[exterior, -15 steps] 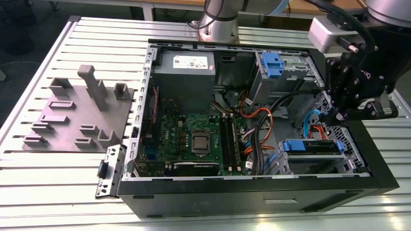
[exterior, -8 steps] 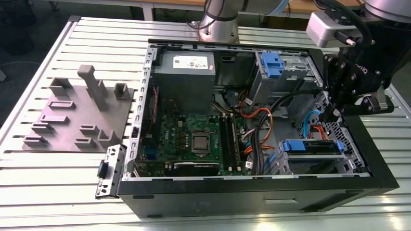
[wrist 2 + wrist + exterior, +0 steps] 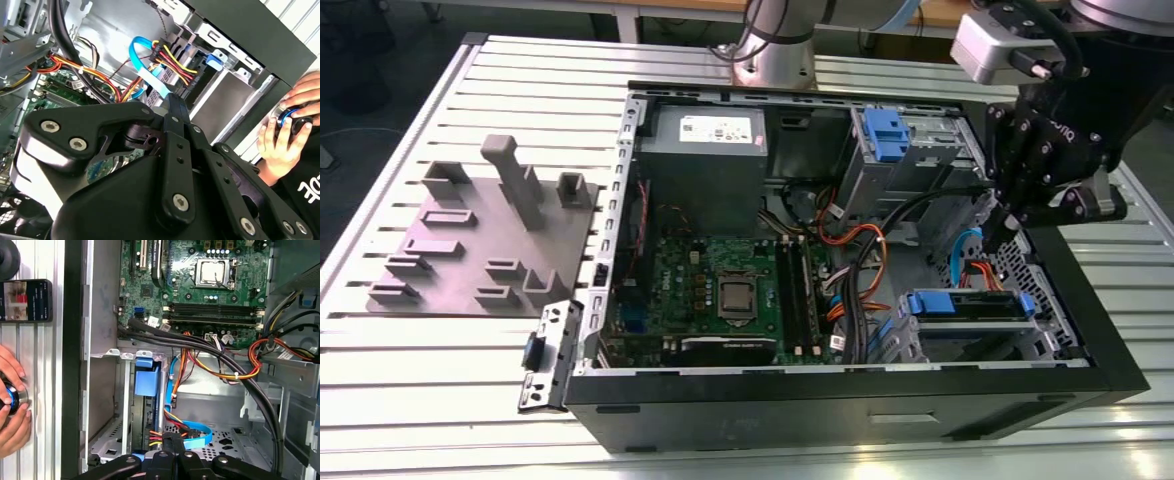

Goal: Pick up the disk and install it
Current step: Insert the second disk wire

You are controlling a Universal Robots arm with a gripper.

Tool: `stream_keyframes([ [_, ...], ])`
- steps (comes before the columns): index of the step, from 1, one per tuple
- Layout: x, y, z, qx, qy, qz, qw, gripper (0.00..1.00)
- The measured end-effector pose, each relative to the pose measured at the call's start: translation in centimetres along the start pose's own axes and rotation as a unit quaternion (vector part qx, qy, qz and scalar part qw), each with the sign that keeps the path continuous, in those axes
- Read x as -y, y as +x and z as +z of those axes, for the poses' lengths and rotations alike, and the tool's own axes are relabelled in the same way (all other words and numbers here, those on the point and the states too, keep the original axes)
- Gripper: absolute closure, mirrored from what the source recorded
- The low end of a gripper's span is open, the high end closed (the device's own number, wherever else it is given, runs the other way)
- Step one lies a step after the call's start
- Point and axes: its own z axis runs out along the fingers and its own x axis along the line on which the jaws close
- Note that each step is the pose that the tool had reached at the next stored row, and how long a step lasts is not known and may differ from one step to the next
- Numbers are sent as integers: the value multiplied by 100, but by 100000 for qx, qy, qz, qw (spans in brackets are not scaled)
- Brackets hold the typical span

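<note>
The disk [image 3: 970, 305], a drive framed by blue plastic rails, sits in the lower drive bay at the front corner of the open computer case [image 3: 854, 400], on the exterior view's right. The first wrist view shows its blue carrier [image 3: 146, 385] in the bay, with red, yellow and black wires and a blue ribbon cable [image 3: 192, 432] running to its end. My gripper [image 3: 1007, 228] hangs inside the case just above and behind that bay. Its fingers [image 3: 175, 107] are pressed together with nothing between them. The gripper [image 3: 172, 442] does not touch the disk.
A motherboard [image 3: 720, 290], a grey power-supply box [image 3: 707, 130] and an upper bay with a blue latch [image 3: 883, 135] fill the case. Thick black cables [image 3: 210, 347] cross above the bay. A grey fixture block [image 3: 480, 240] stands on the slatted table. A person's hands [image 3: 12, 405] hold a knob beside a phone [image 3: 25, 300].
</note>
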Motion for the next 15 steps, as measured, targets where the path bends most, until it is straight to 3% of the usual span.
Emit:
stream_keyframes([
  [8, 44, -10, 7, -25, -1228, -136, 99992, 89],
  [10, 45, -13, 15, 17, -1377, -143, 99990, 83],
  [15, 48, -18, 48, 85, -1654, -147, 99986, 83],
])
